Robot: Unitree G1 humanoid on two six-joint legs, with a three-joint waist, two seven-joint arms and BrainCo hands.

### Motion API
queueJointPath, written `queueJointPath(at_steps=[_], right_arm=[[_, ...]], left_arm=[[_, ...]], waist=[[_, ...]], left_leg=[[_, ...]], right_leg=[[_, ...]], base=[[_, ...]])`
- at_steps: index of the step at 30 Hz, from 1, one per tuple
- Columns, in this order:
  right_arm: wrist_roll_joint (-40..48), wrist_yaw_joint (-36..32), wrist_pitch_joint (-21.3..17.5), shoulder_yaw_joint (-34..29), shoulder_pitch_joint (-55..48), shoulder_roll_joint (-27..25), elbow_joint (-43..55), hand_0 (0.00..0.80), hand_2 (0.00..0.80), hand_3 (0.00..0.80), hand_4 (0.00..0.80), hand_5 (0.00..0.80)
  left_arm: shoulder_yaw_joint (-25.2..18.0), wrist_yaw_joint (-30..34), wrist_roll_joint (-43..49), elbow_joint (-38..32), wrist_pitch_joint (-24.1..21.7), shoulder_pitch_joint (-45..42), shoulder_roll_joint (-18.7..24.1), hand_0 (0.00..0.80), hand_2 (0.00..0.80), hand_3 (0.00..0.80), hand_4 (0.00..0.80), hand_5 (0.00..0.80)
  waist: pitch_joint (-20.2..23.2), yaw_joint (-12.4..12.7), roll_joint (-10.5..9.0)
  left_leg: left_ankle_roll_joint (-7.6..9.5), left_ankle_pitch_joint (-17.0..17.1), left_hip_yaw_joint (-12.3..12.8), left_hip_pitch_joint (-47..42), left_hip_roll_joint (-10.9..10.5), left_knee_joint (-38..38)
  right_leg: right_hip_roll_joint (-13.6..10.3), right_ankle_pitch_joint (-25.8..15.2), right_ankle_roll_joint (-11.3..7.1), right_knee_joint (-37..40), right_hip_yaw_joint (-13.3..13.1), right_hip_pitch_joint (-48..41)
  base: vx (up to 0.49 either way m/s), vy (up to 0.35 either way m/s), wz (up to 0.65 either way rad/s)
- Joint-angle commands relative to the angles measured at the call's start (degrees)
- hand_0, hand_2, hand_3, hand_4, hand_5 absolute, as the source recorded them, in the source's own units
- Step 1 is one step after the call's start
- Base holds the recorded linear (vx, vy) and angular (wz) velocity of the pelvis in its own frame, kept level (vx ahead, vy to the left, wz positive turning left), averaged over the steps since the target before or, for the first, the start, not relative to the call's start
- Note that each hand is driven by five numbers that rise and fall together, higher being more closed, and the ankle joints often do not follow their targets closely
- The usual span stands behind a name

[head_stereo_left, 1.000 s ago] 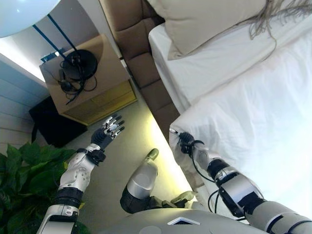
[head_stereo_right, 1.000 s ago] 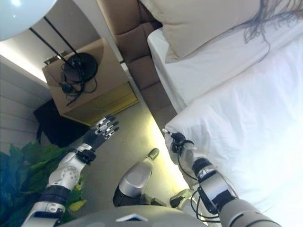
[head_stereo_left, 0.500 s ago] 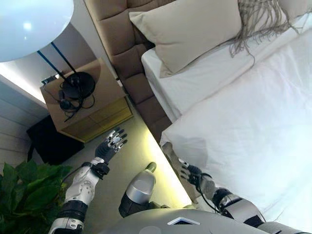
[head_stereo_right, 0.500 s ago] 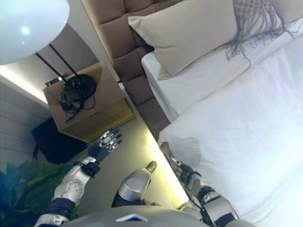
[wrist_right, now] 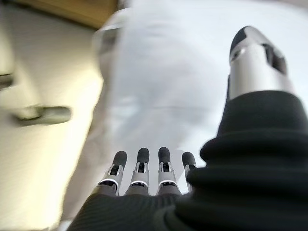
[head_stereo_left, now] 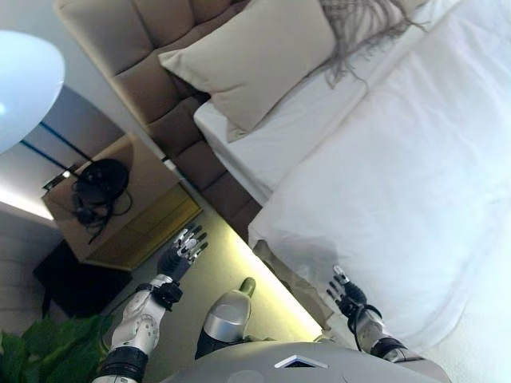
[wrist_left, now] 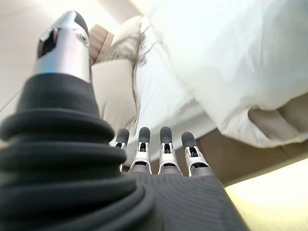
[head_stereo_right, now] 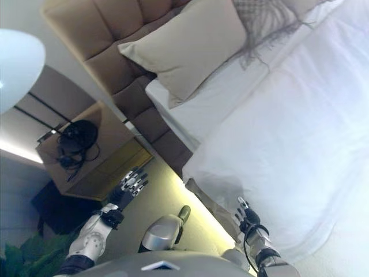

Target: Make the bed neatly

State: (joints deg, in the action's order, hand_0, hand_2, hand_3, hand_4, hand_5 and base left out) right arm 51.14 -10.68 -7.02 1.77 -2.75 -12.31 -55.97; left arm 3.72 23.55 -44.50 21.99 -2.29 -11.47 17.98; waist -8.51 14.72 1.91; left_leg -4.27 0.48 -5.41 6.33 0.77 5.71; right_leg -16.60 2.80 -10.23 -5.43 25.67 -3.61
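Both hands hold nothing, fingers straight: the left hand [head_stereo_left: 181,251] over the floor, the right hand [head_stereo_left: 346,293] beside the white duvet [head_stereo_left: 399,159].

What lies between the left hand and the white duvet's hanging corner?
Only bare floor with a lit strip separates the left hand from the white duvet, as the left eye view shows.

white cloth duvet [head_stereo_left: 399,183]: matt, softly creased | beige fabric pillow [head_stereo_left: 251,60]: matt | brown padded headboard [head_stereo_left: 120,36]: tufted, smooth | wooden nightstand [head_stereo_left: 124,211]: satin

pillow [head_stereo_left: 255,64] top cropped, lamp [head_stereo_left: 24,88] cropped
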Motion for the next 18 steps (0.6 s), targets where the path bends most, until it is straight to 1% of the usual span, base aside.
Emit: queueJointPath(at_steps=[1, 2, 3, 4, 5, 6, 9, 10, 12, 15, 18], right_arm=[[1.9, -1.9, -2.5, -2.3, -2.8, -2.1, 7.7, 0.000, 0.000, 0.000, 0.000, 0.000], [2.0, -2.4, -3.0, -3.4, -4.1, -2.3, 9.1, 0.000, 0.000, 0.000, 0.000, 0.000], [1.8, -2.9, -2.7, -4.0, -4.6, -2.4, 9.5, 0.000, 0.000, 0.000, 0.000, 0.000], [2.4, -3.5, -2.6, -5.0, -5.4, -2.7, 10.1, 0.000, 0.000, 0.000, 0.000, 0.000], [3.2, -3.6, -2.5, -5.6, -5.8, -2.7, 10.4, 0.000, 0.000, 0.000, 0.000, 0.000], [4.1, -3.5, -2.6, -6.2, -6.3, -2.5, 10.6, 0.000, 0.000, 0.000, 0.000, 0.000], [5.9, -2.8, -2.8, -7.2, -7.4, -2.3, 10.9, 0.000, 0.000, 0.000, 0.000, 0.000], [6.8, -3.0, -2.9, -7.6, -7.9, -2.1, 10.6, 0.000, 0.000, 0.000, 0.000, 0.000], [8.2, -3.1, -3.3, -8.3, -8.1, -2.2, 10.1, 0.000, 0.000, 0.000, 0.000, 0.000], [11.3, -3.1, -4.5, -8.5, -7.3, -2.6, 10.0, 0.000, 0.000, 0.000, 0.000, 0.000], [15.1, -4.2, -6.4, -8.3, -3.0, -3.6, 8.3, 0.000, 0.000, 0.000, 0.000, 0.000]], left_arm=[[-0.1, -0.8, 0.2, -5.7, -4.6, 1.0, 1.9, 0.000, 0.000, 0.000, 0.000, 0.000], [-0.1, -2.0, 0.2, -6.6, -5.3, 1.0, 2.2, 0.000, 0.000, 0.000, 0.000, 0.000], [0.1, -2.6, 0.4, -6.7, -6.0, 1.0, 2.4, 0.000, 0.000, 0.000, 0.000, 0.000], [0.5, -4.1, 0.9, -6.8, -7.6, 1.2, 2.7, 0.000, 0.000, 0.000, 0.000, 0.000], [0.9, -5.2, 2.0, -6.9, -8.8, 1.3, 3.0, 0.000, 0.000, 0.000, 0.000, 0.000], [1.3, -6.9, 4.3, -6.8, -10.4, 1.8, 3.5, 0.000, 0.000, 0.000, 0.000, 0.000], [2.4, -10.6, 9.6, -5.4, -13.8, 3.3, 4.7, 0.000, 0.000, 0.000, 0.000, 0.000], [3.0, -12.3, 12.4, -4.7, -15.2, 4.7, 5.4, 0.000, 0.000, 0.000, 0.000, 0.000], [4.0, -14.7, 16.1, -4.7, -16.3, 7.0, 6.1, 0.000, 0.000, 0.000, 0.000, 0.000], [6.8, -20.1, 21.0, -4.3, -19.0, 11.7, 7.0, 0.000, 0.000, 0.000, 0.000, 0.000], [10.4, -26.4, 27.5, -3.0, -22.5, 19.4, 8.0, 0.000, 0.000, 0.000, 0.000, 0.000]], waist=[[0.2, -1.6, 0.46], [0.7, -3.0, 0.13], [0.7, -3.6, 0.07], [1.2, -5.0, -0.26], [1.4, -5.7, -0.45], [1.5, -6.5, -0.73], [1.8, -8.1, -1.34], [1.9, -9.1, -1.75], [1.7, -10.0, -2.06], [0.6, -11.5, -1.96], [-2.8, -12.9, -1.54]], left_leg=[[-0.46, 0.9, 3.8, -4.6, 4.0, -4.1], [-0.32, 0.8, 5.0, -5.0, 4.4, -4.4], [-0.34, 0.6, 5.8, -5.6, 4.7, -4.6], [-0.23, 0.5, 7.3, -6.1, 5.1, -4.8], [-0.22, 0.4, 8.0, -6.4, 5.3, -5.0], [-0.17, 0.3, 8.8, -7.0, 5.5, -5.2], [-0.16, 0.2, 10.4, -8.1, 6.0, -5.9], [-0.18, 0.2, 11.2, -8.4, 6.5, -6.0], [-0.27, 0.2, 12.2, -8.2, 7.2, -5.9], [-0.47, 0.2, 13.0, -6.5, 8.0, -5.0], [-0.69, 0.2, 13.2, -2.4, 8.5, -3.7]], right_leg=[[-1.8, -5.6, -2.03, -1.5, -1.5, 1.3], [-1.6, -5.7, -2.24, -1.3, -2.2, 1.7], [-1.4, -5.5, -2.30, -1.3, -2.6, 1.6], [-0.9, -5.4, -2.39, -0.9, -3.5, 1.8], [-0.6, -5.4, -2.42, -0.8, -4.0, 2.0], [-0.3, -5.5, -2.48, -0.7, -4.7, 2.1], [0.2, -5.5, -2.64, -0.4, -5.9, 2.3], [0.6, -5.4, -2.71, -0.2, -6.4, 2.5], [1.0, -5.4, -2.60, 0.1, -7.1, 3.1], [1.5, -5.6, -2.40, -0.2, -8.4, 5.4], [1.7, -6.0, -2.24, -0.8, -9.7, 9.6]], base=[[-0.015, -0.062, -0.38], [-0.017, -0.051, -0.34], [-0.024, -0.079, -0.42], [-0.013, -0.092, -0.40], [-0.007, -0.129, -0.55], [0.003, -0.118, -0.45], [0.018, -0.153, -0.33], [-0.008, -0.171, -0.35], [-0.062, -0.170, -0.33], [-0.165, -0.132, -0.31], [-0.407, -0.087, -0.23]])
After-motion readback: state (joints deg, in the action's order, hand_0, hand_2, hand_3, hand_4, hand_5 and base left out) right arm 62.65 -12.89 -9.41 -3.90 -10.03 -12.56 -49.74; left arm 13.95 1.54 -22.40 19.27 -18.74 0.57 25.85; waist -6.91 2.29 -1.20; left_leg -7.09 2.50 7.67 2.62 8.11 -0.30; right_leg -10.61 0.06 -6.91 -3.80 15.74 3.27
